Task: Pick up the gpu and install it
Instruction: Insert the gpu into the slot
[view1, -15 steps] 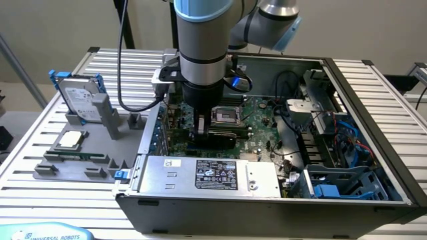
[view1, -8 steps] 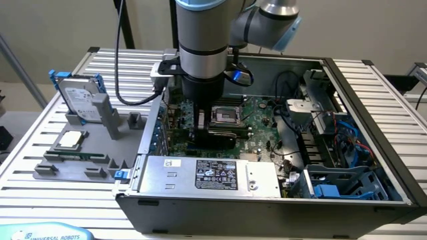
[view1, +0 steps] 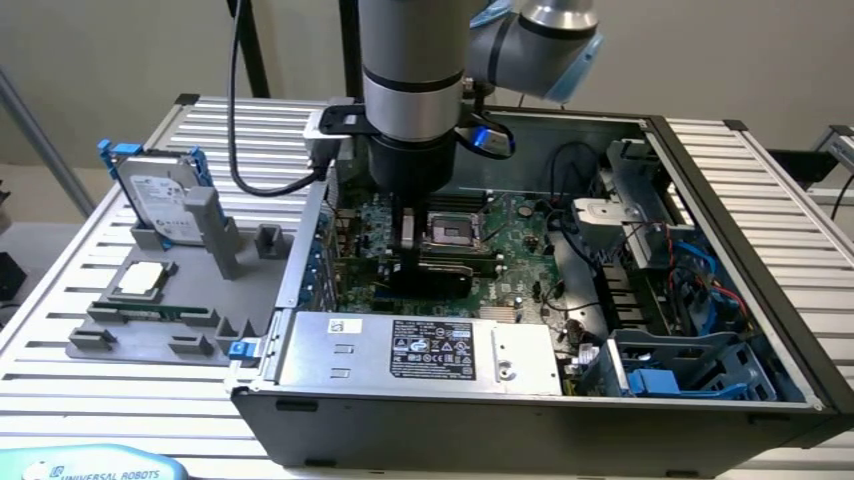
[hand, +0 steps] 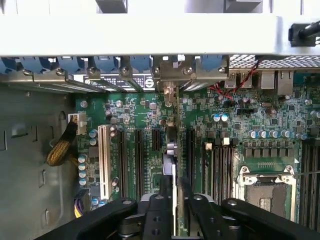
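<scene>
Gpu (hand: 171, 165) seen edge-on, lower end hidden behind gripper (hand: 175, 200); label text (view1: 434, 350) unreadable.

Even bright room light, glare washing out the case rail (hand: 150, 35), soft shadows, claw (hand: 172, 210) edges blurred

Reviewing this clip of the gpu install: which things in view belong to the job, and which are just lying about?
Job:
- thin black gpu card with green edge, standing edge-on over the green motherboard
- black gripper, closing on the gpu
- grey open computer case

Lying about:
- silver hard drive in blue frame
- narrow green memory stick
- grey parts holder
</scene>
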